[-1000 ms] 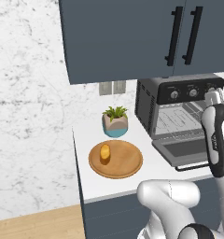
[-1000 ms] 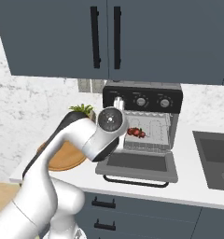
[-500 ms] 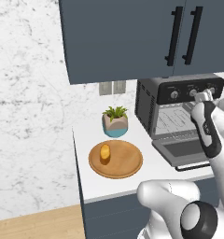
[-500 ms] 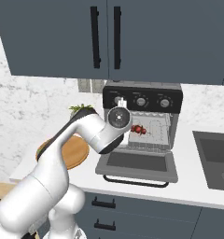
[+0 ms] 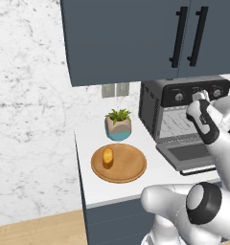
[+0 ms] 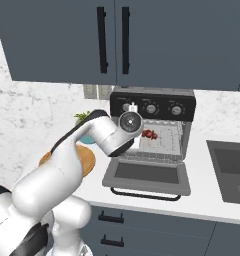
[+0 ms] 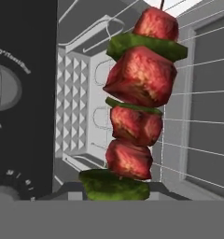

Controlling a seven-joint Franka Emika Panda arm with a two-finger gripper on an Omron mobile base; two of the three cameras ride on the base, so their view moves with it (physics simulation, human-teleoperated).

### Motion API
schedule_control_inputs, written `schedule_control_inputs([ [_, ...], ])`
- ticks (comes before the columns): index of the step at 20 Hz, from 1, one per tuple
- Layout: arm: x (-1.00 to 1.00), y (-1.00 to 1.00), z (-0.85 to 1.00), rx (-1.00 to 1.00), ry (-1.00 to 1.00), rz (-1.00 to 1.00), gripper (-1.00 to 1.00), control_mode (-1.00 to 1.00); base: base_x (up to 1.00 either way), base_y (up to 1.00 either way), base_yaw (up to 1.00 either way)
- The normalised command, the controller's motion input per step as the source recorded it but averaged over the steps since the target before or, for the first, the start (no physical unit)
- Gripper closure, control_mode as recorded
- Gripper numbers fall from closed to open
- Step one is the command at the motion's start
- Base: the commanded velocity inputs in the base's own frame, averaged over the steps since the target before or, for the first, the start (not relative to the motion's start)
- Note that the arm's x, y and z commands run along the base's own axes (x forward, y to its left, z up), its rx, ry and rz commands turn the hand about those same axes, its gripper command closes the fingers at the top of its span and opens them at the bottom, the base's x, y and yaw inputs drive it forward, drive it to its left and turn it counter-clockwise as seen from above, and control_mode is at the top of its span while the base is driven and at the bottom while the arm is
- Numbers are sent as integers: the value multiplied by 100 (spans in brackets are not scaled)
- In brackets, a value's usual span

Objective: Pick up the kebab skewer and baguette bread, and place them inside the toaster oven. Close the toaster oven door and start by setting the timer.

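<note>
One item down: claw (image 5: 197,97) clamped on red-and-green kebab skewer (image 7: 139,100), at dark open toaster oven (image 6: 154,132) to rack it; golden baguette bread (image 5: 107,155) waits on round wooden plate (image 5: 131,170)

Hand (image 5: 199,97) higher, nearer the toaster oven (image 5: 184,115) knobs.

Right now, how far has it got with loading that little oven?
Partway. The toaster oven door is down. The gripper is shut on the kebab skewer and holds it at the mouth of the toaster oven, not yet released. The baguette bread still sits on the wooden plate. Left: bread in, door shut, timer set.
</note>
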Motion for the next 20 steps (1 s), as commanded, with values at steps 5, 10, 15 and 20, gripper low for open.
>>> schedule_control_inputs([
  [5, 44, -8, 0, 0, 0, 0, 100, -100, 0, 0, 0],
  [10, 28, -14, -2, 0, 0, 0, 100, -100, 0, 0, 0],
  [15, 11, -9, -7, 0, 2, 0, 100, -100, 0, 0, 0],
  [20, 1, 0, -9, 0, 7, 0, 100, -100, 0, 0, 0],
])
